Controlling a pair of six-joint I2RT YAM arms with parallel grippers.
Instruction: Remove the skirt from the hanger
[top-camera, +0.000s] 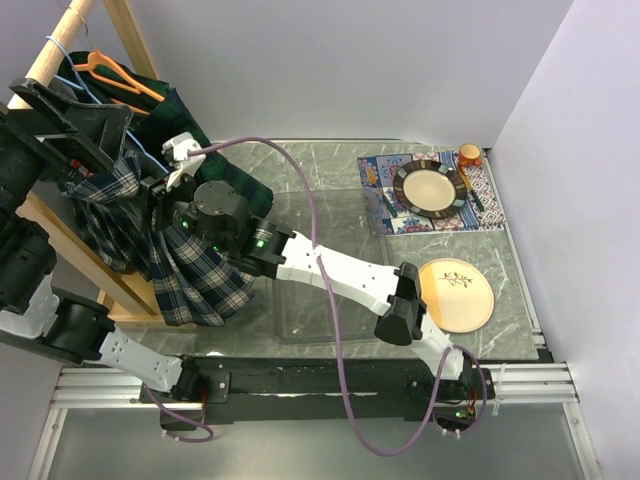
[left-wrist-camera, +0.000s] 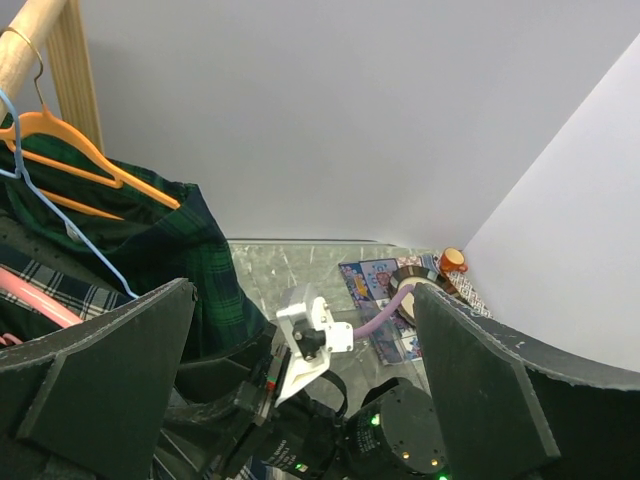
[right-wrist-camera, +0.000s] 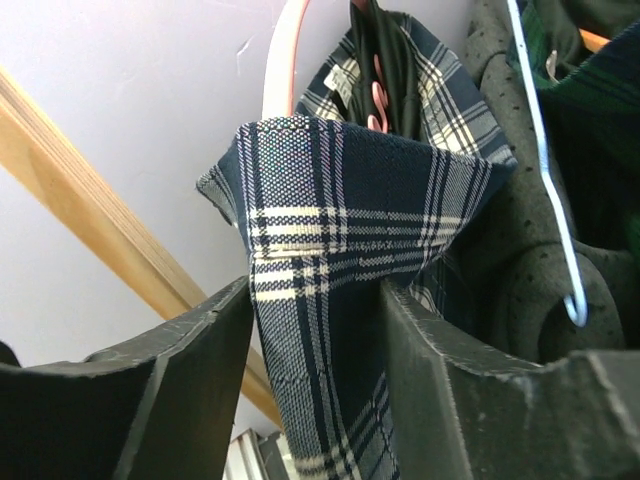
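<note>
where right gripper pinches, skirt waistband between fingers

Left wrist view: left gripper with jaws spread wide, nothing between them; beyond, orange hanger and blue hanger over green plaid garment; right arm's wrist below; plate far back

A navy-and-white plaid skirt is being shown on a pink hanger, beside dark green tartan cloth under an orange hanger and a light blue wire hanger.
</note>
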